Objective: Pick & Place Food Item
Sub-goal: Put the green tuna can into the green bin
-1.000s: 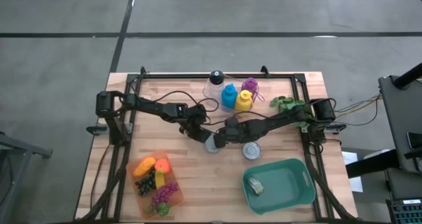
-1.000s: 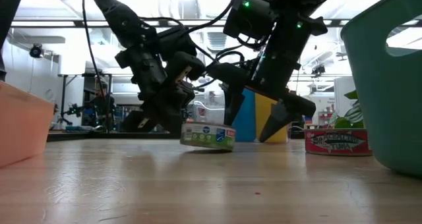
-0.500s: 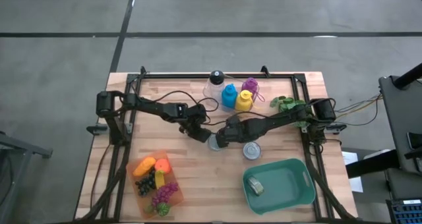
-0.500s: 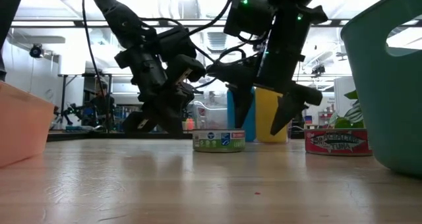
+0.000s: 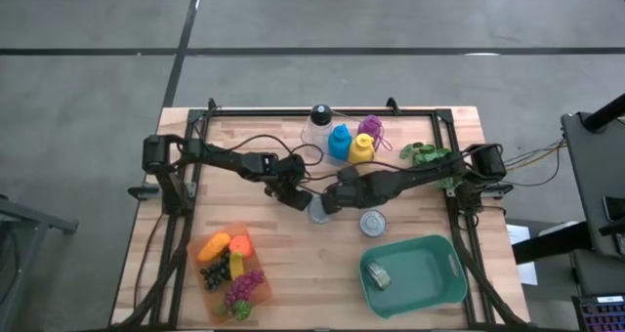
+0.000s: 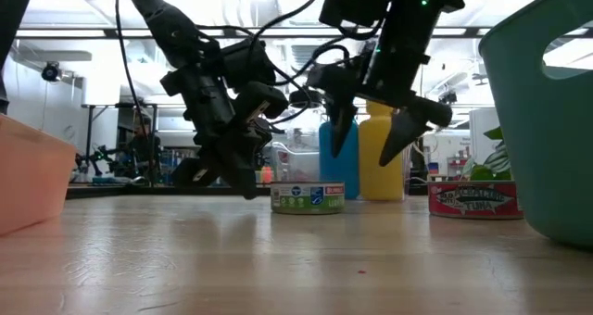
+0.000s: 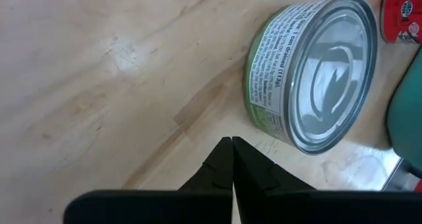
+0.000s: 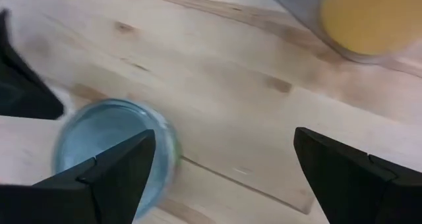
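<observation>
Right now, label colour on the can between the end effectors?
Green with white print on the can; left wrist view shows it best.

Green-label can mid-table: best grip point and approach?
Probably from above: the green-label can sits flat, lid up, so span its round side wall across the width. The right gripper hangs open above it; the left gripper, shut, sits close beside it, so avoid that side.

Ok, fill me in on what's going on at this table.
Both arms meet mid-table over a green-labelled can standing flat on the wood. The right end effector hangs open just above it, holding nothing. The left end effector is shut, beside the can. A red-labelled can waits near the teal bin.
</observation>
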Action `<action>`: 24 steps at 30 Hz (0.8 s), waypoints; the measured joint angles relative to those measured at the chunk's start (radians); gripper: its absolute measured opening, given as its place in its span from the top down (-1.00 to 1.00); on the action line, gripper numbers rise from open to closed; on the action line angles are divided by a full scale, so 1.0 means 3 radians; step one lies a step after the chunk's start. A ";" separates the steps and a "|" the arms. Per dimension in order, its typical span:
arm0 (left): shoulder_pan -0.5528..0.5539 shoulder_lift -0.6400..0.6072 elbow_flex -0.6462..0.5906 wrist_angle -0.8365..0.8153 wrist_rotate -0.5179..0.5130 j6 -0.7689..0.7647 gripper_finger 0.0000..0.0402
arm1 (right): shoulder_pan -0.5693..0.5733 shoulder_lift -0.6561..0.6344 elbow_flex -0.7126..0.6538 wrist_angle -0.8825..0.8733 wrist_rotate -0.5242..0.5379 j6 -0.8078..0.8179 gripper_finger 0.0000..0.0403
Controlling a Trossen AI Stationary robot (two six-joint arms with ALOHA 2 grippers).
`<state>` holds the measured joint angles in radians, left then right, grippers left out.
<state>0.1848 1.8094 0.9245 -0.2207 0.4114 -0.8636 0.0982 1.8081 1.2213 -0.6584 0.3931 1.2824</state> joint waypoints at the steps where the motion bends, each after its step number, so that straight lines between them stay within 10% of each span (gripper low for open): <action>1: 0.0000 0.0001 -0.0001 0.0000 0.0000 0.0001 0.99 | 0.0000 -0.0003 0.0000 -0.0061 0.0000 0.0002 -0.78; 15: 0.0001 0.0003 -0.0001 0.0023 0.0088 -0.0190 0.99 | 0.0220 -0.0016 -0.0274 -0.0211 0.0020 -0.0565 -0.78; 24: 0.0004 0.0003 -0.0001 0.0024 0.0088 -0.0176 0.99 | 0.0702 -0.0449 -0.0828 0.0411 0.0614 -0.0634 -0.78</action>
<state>0.1860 1.8103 0.9241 -0.2134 0.4377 -0.9165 0.3088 1.6734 0.9729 -0.5352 0.5775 1.0922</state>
